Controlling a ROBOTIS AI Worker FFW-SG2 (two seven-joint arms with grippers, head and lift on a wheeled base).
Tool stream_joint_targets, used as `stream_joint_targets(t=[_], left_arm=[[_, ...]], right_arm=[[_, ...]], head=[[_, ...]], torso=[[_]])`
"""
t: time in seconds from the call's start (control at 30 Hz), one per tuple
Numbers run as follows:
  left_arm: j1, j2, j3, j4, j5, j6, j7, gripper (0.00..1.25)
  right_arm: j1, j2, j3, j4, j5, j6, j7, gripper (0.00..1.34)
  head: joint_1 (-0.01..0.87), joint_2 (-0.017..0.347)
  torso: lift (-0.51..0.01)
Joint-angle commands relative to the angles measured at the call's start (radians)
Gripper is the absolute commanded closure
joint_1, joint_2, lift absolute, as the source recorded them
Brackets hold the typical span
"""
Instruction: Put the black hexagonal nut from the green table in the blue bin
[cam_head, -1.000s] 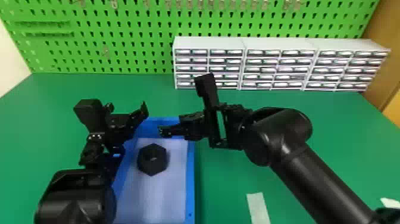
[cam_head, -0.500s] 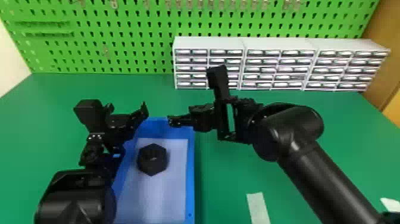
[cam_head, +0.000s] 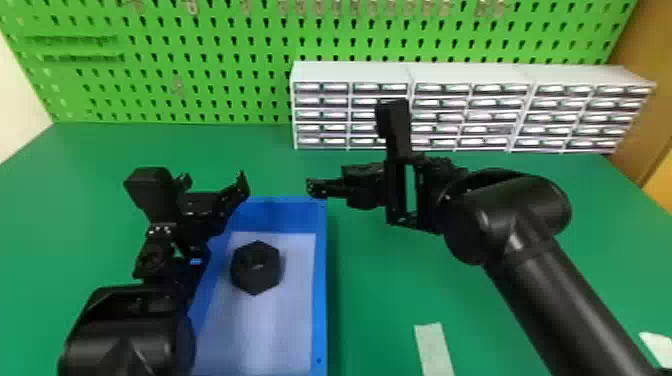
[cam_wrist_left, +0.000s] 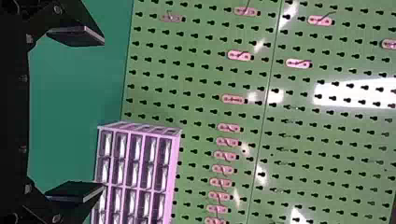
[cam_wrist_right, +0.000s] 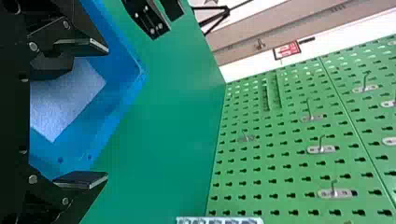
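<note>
The black hexagonal nut (cam_head: 256, 267) lies flat inside the blue bin (cam_head: 320, 280) in the head view, toward the bin's far end. My left gripper (cam_head: 234, 196) is above the bin's far left edge, beyond the nut; its fingers stand apart around nothing in the left wrist view, the gripper (cam_wrist_left: 103, 114) being open. By the bin's far right corner is my right gripper (cam_head: 312, 187), pointing left, clear of the nut. In the right wrist view the right gripper (cam_wrist_right: 107, 113) has its fingers wide apart with nothing held, and the bin (cam_wrist_right: 123, 105) is partly behind them.
White drawer units (cam_head: 350, 72) stand along the back of the green table (cam_head: 380, 300), before a green pegboard (cam_head: 210, 65). A pale strip (cam_head: 434, 347) lies on the table right of the bin. My left forearm (cam_head: 127, 330) covers part of the bin's left side.
The right arm has drawn back to the right and farther from the nut, from over the bin's far end to its corner. Nut, bin and left arm have stayed still.
</note>
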Motion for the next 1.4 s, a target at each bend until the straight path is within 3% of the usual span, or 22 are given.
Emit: stream_joint_targets(t=[0.0, 1.37], left_arm=[[0.001, 0.0, 0.001, 0.0, -0.001, 0.0, 0.0, 0.18], [0.001, 0.0, -0.002, 0.0, -0.001, 0.002, 0.0, 0.18]], right_arm=[[0.013, 0.0, -0.042, -0.01, 0.022, 0.004, 0.0, 0.33], [0.109, -0.003, -0.399, -0.162, 0.211, 0.04, 0.0, 0.33]], head=[[0.686, 0.051], [0.686, 0.051]], torso=[[-0.097], [-0.097]])
